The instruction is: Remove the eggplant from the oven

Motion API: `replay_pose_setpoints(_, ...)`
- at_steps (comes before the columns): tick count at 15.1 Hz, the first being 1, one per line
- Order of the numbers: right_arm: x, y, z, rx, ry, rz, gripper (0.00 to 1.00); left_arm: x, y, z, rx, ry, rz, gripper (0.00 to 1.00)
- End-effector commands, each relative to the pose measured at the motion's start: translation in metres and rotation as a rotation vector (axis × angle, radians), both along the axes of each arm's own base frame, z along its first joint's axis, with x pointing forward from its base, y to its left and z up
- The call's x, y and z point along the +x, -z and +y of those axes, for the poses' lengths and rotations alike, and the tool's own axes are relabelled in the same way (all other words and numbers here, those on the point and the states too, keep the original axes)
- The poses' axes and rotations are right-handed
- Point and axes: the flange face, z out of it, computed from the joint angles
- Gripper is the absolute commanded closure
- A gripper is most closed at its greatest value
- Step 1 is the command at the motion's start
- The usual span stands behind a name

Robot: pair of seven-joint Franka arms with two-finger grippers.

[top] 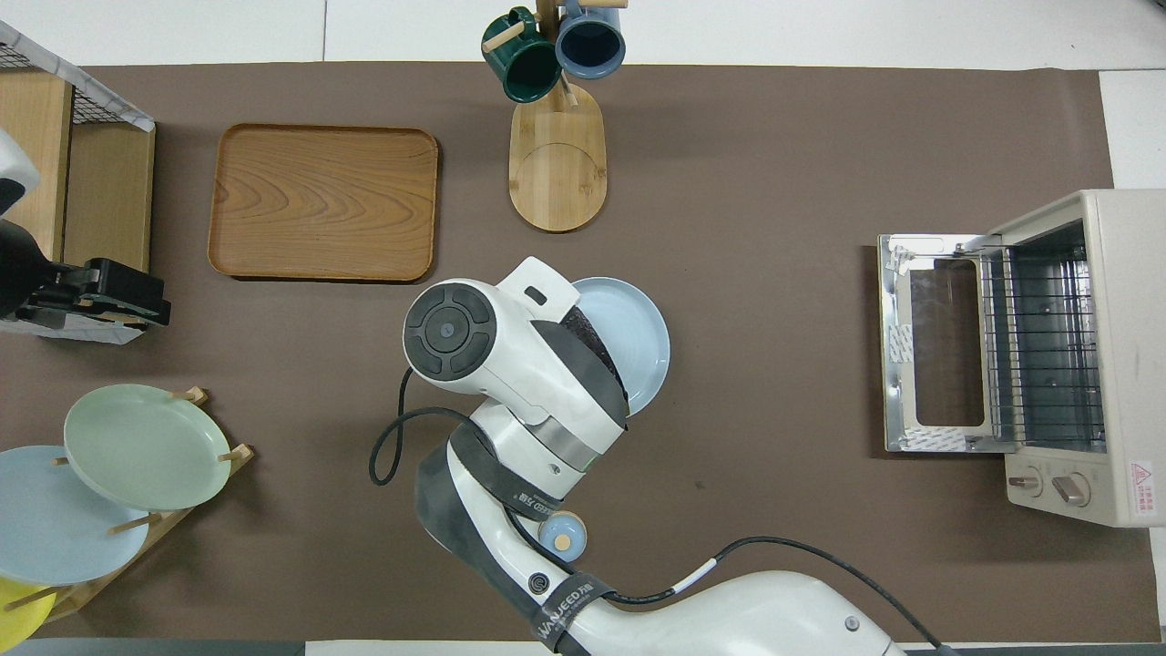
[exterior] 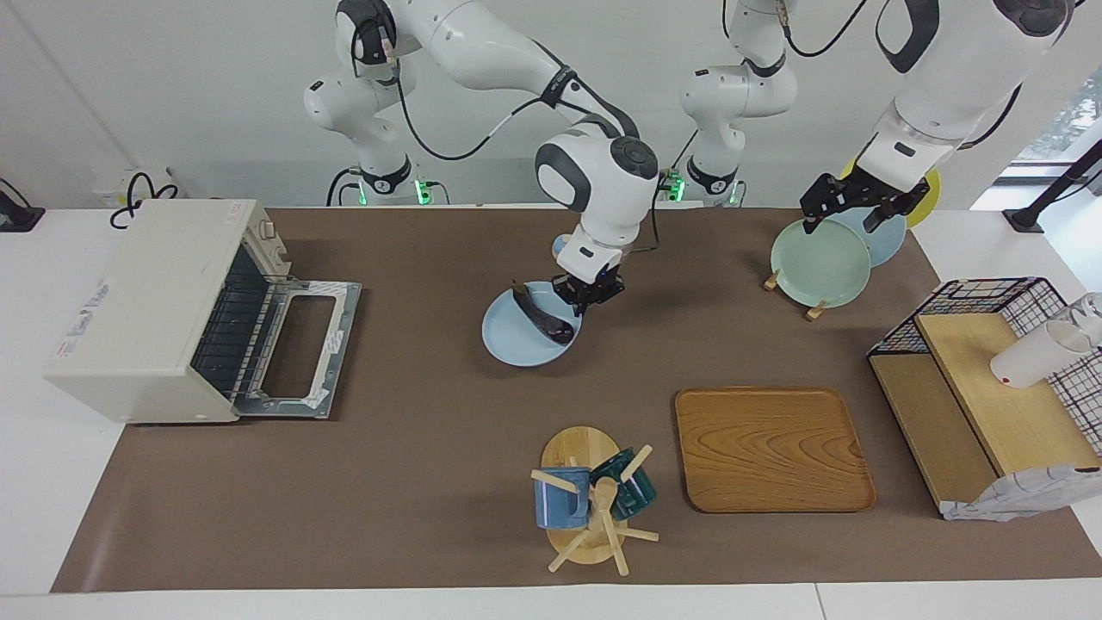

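Observation:
The off-white oven stands at the right arm's end of the table with its door folded down and its wire rack bare; it also shows in the overhead view. The dark eggplant lies on a light blue plate. My right gripper is shut on that plate's rim and holds it tilted over the middle of the table. In the overhead view the right arm hides most of the eggplant and part of the plate. My left gripper waits open by the wire basket.
A rack with a green plate and other plates stands near the left arm. A wooden tray, a mug tree and a wire basket with wooden shelves stand farther out. A small blue knob sits near the robots.

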Motion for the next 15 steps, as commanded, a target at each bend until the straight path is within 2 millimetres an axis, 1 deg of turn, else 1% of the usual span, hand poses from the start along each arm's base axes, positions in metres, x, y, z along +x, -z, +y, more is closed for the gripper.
replay_pose_setpoints(1,-0.016,0.016,0.026,0.035,0.020,-0.008,1.00,-0.004,-0.003,0.003,-0.011,-0.008,-0.002,0.00)
replay_pose_setpoints(2,-0.022,0.027,0.032,0.043,0.033,-0.015,1.00,-0.004,-0.003,0.003,-0.011,-0.008,-0.002,0.00)
replay_pose_setpoints(4,-0.026,0.042,0.033,0.071,0.065,-0.029,1.00,-0.004,-0.003,0.003,-0.011,-0.008,-0.002,0.00)
replay_pose_setpoints(6,-0.023,0.044,0.029,0.071,0.080,-0.031,0.99,-0.004,-0.003,0.003,-0.012,-0.006,-0.002,0.00)
replay_pose_setpoints(7,-0.021,0.040,0.029,0.077,0.080,-0.038,0.84,-0.004,-0.003,0.003,-0.011,-0.008,-0.002,0.00)
replay_pose_setpoints(8,-0.020,0.035,0.032,0.085,0.079,-0.045,0.77,-0.004,-0.003,0.003,-0.011,-0.008,-0.002,0.00)
replay_pose_setpoints(9,-0.019,0.029,0.034,0.093,0.077,-0.052,0.68,-0.004,-0.003,0.003,-0.011,-0.008,-0.002,0.00)
replay_pose_setpoints(10,-0.017,0.023,0.034,0.097,0.080,-0.056,0.65,-0.004,-0.003,0.003,-0.012,-0.008,-0.004,0.00)
replay_pose_setpoints(11,-0.014,0.016,0.031,0.100,0.085,-0.056,0.65,-0.004,-0.003,0.003,-0.012,-0.008,-0.004,0.00)
replay_pose_setpoints(12,-0.008,0.005,0.020,0.088,0.094,-0.050,0.65,-0.004,-0.003,0.003,-0.012,-0.008,-0.004,0.00)
replay_pose_setpoints(14,0.013,-0.023,-0.018,0.065,0.103,-0.034,0.68,-0.004,-0.003,0.003,-0.012,-0.006,-0.005,0.00)
replay_pose_setpoints(15,0.018,-0.041,-0.035,0.057,0.093,-0.030,0.78,-0.004,-0.003,0.003,-0.012,-0.006,-0.004,0.00)
